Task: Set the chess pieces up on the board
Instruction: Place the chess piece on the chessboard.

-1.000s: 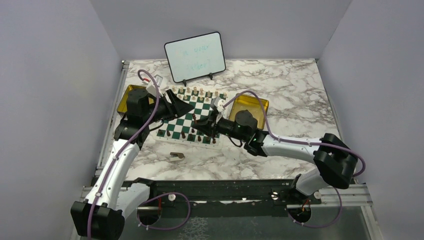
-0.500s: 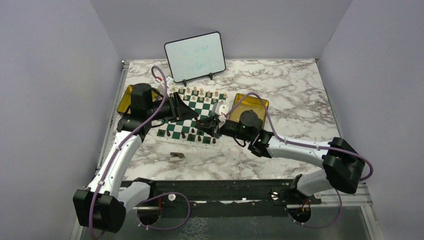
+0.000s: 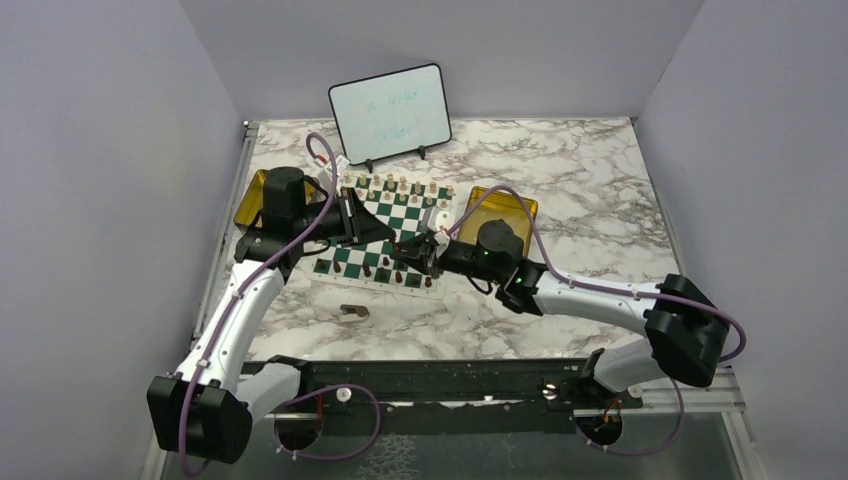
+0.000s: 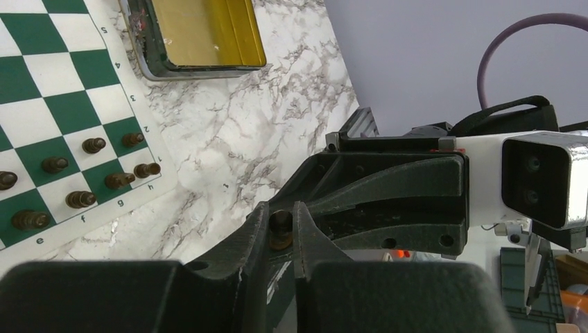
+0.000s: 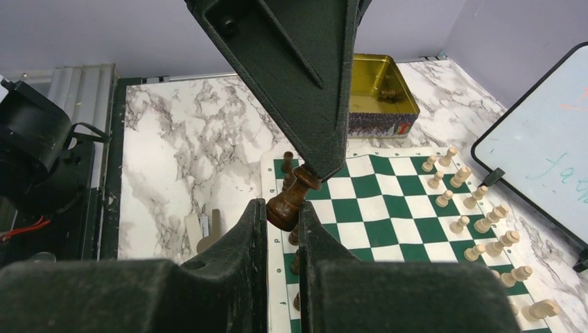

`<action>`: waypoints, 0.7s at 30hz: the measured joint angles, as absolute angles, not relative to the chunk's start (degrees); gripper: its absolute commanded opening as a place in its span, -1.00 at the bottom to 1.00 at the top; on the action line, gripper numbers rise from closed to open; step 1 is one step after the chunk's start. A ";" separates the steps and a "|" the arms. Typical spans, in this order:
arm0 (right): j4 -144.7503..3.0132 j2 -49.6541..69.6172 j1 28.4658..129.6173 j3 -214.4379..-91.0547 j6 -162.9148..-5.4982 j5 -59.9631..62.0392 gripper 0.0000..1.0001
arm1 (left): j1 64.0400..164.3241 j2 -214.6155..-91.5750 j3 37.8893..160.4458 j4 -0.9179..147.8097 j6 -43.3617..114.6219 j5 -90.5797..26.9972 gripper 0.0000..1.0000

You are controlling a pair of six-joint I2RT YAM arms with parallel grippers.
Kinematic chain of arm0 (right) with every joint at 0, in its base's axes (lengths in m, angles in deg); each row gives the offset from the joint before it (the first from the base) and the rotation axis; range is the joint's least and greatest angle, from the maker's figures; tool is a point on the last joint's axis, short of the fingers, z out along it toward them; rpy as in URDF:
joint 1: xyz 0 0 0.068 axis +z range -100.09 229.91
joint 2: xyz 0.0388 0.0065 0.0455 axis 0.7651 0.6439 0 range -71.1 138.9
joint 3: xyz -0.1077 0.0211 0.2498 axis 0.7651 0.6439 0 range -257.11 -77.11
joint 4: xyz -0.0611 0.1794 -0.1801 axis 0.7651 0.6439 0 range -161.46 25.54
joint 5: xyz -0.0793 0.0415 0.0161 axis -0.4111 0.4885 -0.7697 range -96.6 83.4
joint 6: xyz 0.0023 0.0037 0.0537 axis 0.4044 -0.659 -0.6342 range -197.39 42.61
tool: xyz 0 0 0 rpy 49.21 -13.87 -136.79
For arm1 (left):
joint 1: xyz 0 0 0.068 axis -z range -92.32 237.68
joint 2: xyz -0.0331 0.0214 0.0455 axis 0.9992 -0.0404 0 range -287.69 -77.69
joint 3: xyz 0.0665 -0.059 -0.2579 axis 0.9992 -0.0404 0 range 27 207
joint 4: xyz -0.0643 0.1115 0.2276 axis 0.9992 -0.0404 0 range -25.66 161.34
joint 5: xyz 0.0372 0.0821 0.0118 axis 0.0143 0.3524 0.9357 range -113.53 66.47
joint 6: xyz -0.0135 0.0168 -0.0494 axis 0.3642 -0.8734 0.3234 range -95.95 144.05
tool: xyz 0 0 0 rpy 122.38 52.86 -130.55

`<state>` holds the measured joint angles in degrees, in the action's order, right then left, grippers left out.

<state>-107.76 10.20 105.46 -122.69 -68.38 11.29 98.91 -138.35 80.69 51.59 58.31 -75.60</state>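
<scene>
While your left claw (image 4: 280,212) and right claw (image 5: 281,207) both pinch one dark chess piece (image 5: 290,198), jaws nearly closed, above the board (image 5: 405,229), you seem mid-handover; next, one claw must release before the other stands it on a square.

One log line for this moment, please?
left gripper: shut on dark piece | right gripper: shut on dark piece | where: over board

**Three Cameras Closing On One Chessboard (image 3: 405,215)**

The top external camera is looking down from above and behind the arm bases (image 3: 285,385), covering the whole marble table (image 3: 580,200). Both wrist cameras are sitting close, sighting along their own fingers (image 4: 253,236) from opposite sides, each catching the chessboard and the same dark chess piece (image 5: 286,202).
</scene>
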 measured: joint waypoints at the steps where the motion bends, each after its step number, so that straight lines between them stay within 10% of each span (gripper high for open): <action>1: -107.76 10.24 105.46 -122.69 -68.46 11.27 -0.69 | 98.91 -138.35 80.69 51.42 58.20 -75.47 -0.80; 21: -107.36 0.84 105.46 -113.71 -74.04 7.37 1.00 | 99.21 -129.94 82.44 41.23 53.26 -37.99 -0.81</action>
